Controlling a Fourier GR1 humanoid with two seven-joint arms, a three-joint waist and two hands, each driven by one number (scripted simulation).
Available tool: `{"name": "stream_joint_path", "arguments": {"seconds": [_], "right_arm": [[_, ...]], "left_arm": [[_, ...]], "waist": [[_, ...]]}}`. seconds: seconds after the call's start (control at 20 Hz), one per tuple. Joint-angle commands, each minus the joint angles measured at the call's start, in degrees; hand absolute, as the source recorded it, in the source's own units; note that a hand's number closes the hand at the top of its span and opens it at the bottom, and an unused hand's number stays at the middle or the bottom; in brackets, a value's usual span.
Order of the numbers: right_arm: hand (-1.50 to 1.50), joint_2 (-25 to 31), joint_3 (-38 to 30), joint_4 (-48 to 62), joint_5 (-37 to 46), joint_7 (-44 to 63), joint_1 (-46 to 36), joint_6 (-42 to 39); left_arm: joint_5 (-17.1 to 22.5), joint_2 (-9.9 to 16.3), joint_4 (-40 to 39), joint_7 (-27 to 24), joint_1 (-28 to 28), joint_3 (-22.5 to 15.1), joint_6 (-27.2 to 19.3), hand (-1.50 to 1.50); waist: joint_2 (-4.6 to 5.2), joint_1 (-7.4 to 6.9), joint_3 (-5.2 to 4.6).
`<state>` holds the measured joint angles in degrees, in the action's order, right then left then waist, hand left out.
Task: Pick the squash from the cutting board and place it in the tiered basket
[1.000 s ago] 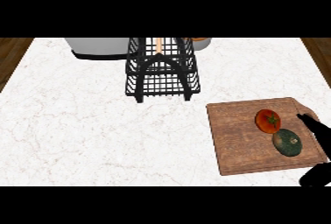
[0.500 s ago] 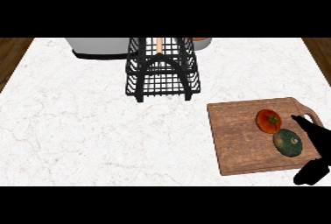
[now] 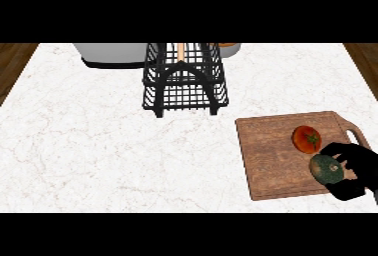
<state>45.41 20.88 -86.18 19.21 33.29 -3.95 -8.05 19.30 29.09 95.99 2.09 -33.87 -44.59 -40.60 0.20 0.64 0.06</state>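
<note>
Squash (image 3: 325, 169): board's (image 3: 277, 155) right edge, near tomato (image 3: 306, 138), axis unclear. Right hand (image 3: 353, 167) curled around it. Basket (image 3: 184, 77): counter's far edge, open counter between.

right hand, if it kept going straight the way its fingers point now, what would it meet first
The right hand points leftward over the cutting board, its fingers already curling at the dark green squash. So the squash comes first, though height above it is hard to judge. The red tomato sits just beyond, off that line.

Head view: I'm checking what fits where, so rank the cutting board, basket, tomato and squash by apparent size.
1. cutting board
2. basket, a close second
3. squash and tomato: alike; the right hand partly hides the squash.
</note>
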Motion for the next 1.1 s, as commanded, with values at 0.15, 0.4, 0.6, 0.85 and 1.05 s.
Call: {"name": "stream_joint_path", "arguments": {"seconds": [0.15, 0.4, 0.6, 0.85, 1.05], "right_arm": [[1.50, -1.22, 1.18, 2.70, 2.66, -4.11, -2.65, 1.06], [1.50, -0.03, 3.12, 3.14, 8.64, -6.51, -3.81, 3.88], [1.50, -3.06, 7.19, 1.27, 11.50, -8.97, -7.97, 3.40], [1.50, -8.57, 11.15, -0.48, 11.72, -11.36, -13.39, 1.03], [1.50, -11.29, 6.08, -1.84, 6.52, -12.55, -16.38, 2.49]], "left_arm": [[-1.27, 0.05, 3.11, -3.82, 15.92, 9.74, 0.40, 0.00], [0.00, 0.43, 2.15, -4.81, 16.15, 9.23, 0.59, 0.00], [0.36, 0.67, 1.35, -4.93, 17.00, 7.82, 0.99, 0.00], [0.53, -0.03, 1.68, -4.30, 19.05, 6.63, -0.10, 0.00], [1.80, 1.65, 1.93, -5.20, 17.90, 7.06, -0.59, 0.00]], "waist": [[0.08, 0.40, -0.01], [-0.26, 0.82, -0.11], [-0.05, -0.93, -0.21], [0.20, -1.60, -0.18], [-0.38, 0.00, -0.10]]}}
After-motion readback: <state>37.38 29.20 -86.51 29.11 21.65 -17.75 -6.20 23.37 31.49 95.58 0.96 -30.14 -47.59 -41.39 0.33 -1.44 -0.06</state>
